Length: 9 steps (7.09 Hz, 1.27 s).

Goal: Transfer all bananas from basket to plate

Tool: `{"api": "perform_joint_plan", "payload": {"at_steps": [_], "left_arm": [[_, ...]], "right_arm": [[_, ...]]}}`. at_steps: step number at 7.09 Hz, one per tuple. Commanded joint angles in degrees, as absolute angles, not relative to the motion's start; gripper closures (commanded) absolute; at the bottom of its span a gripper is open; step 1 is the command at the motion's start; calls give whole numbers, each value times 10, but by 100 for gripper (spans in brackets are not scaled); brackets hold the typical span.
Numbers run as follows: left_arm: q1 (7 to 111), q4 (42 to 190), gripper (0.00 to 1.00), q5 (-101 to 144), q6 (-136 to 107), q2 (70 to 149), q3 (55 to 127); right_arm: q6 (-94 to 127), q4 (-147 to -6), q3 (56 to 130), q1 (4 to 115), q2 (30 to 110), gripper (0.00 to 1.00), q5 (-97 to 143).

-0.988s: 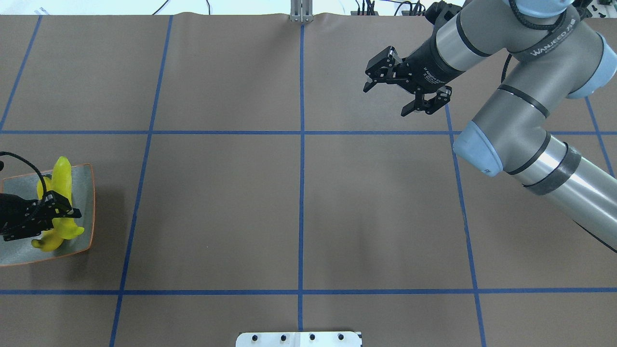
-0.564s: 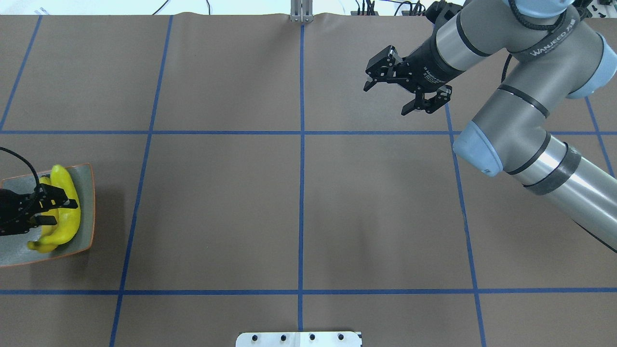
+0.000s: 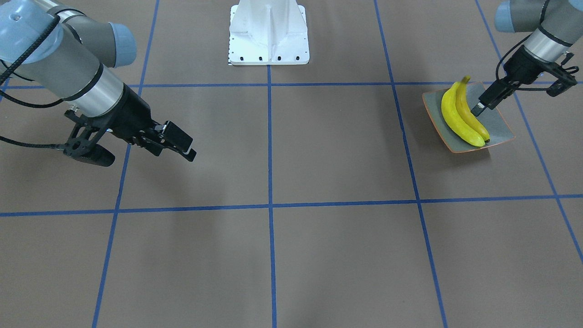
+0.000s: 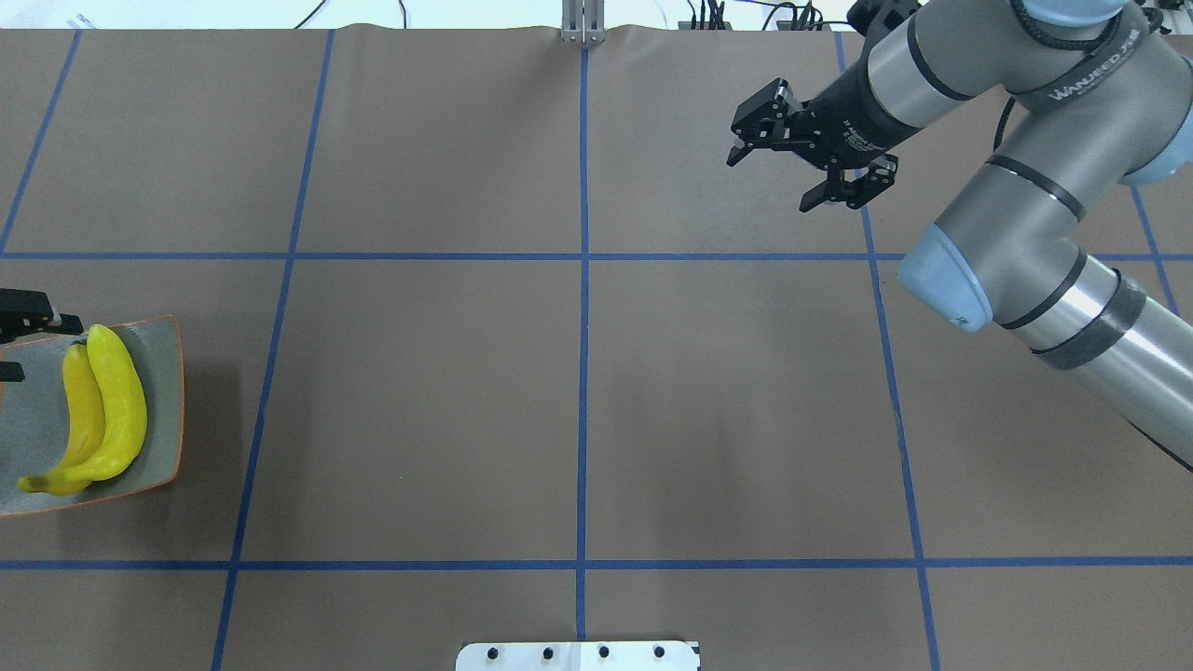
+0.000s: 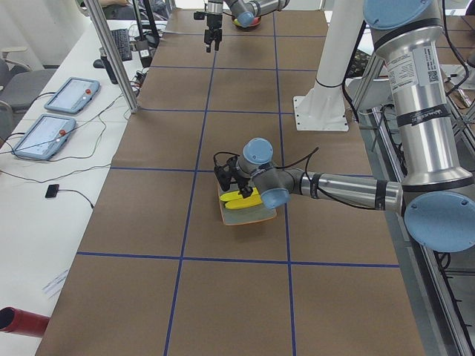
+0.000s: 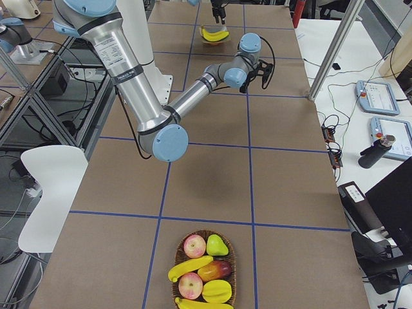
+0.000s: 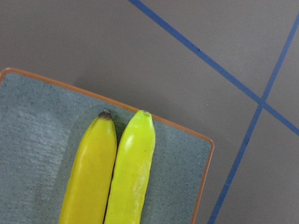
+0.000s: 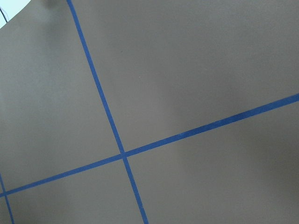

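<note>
Bananas (image 4: 102, 410), two curved yellow ones, lie side by side on your square grey-green, orange-rimmed plate (image 3: 496, 127) at the left end of the brown, blue-taped worktop (image 4: 419, 419). Your left pincer (image 3: 515, 99) hangs released over the plate's edge. Your right pincer (image 4: 769, 182) gapes empty, well apart. Grey tablets (image 5: 70, 95) sit off to one side.

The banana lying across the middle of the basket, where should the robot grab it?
Probably at its middle, from straight above, squeezing across its narrow width. The banana lies flat on top of the other fruit in the basket, with apples close on both sides.
</note>
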<state>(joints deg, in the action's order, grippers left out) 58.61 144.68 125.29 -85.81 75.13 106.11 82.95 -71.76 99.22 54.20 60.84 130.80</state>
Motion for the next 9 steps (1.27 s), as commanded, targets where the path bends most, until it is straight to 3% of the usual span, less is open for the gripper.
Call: {"api": "perform_joint_plan", "payload": {"at_steps": [1,4,9], "left_arm": [[642,1361,0,1248,-738,784,1063],[664,1213,0,1174,-522,846,1065],[649,1200,0,1179,-526,881,1061]], "right_arm": [[723,-721,991,589,672,0,1310],[460,-812,988,665,759,0,1309],[-47,-1055,963,850,834,0,1277]]}}
